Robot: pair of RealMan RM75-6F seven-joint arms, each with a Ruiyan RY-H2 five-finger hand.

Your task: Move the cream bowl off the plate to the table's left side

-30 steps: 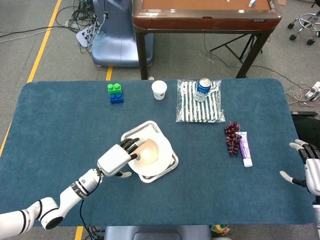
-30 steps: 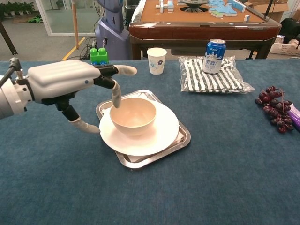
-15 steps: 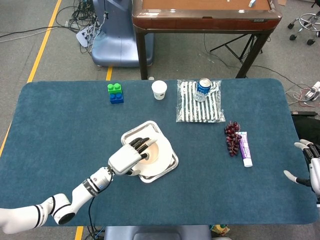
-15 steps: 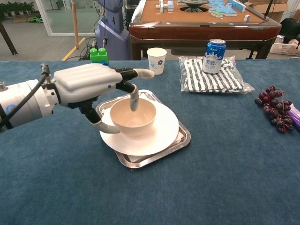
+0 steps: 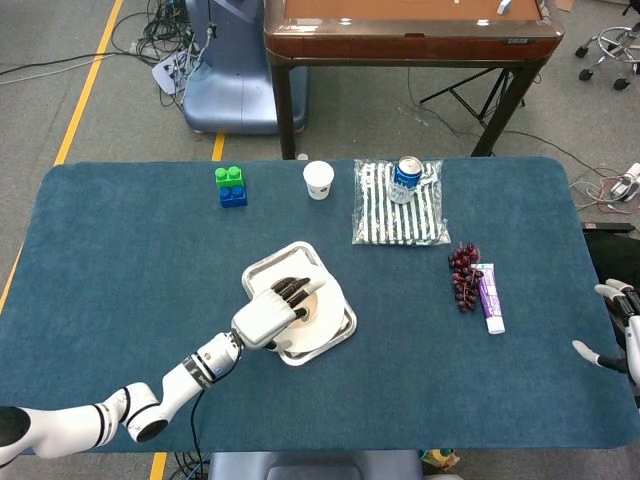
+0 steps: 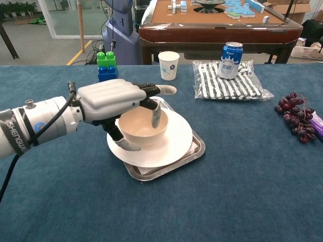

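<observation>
While my left hand (image 6: 118, 101) hangs over the near-left rim of the round cream bowl (image 6: 144, 126), I cannot say it has hold yet: one finger dips inside the bowl, the thumb curves under its outer wall on my side, and another finger points out straight above the far rim. Whether finger and thumb are actually pressing the wall, neither view settles. The bowl sits in the middle of the round white plate (image 6: 174, 141), and the plate rests on a square metal tray (image 6: 194, 151) near the centre of the blue cloth-covered surface (image 5: 120, 260).

I judge the bowl to be stiff, smooth and fairly light, likely ceramic or hard plastic, so it could slip from a loose pinch and chip if dropped. The rim nearest my hand is the place to take it, finger inside and thumb outside, pressed firmly, then lifted straight up so the plate is not dragged along.

Behind and to the left stands a green-and-blue toy block stack (image 5: 231, 186), well clear of the open cloth I would carry the bowl to.

At the far right edge my right hand (image 5: 622, 330) hovers empty, fingers spread.
</observation>
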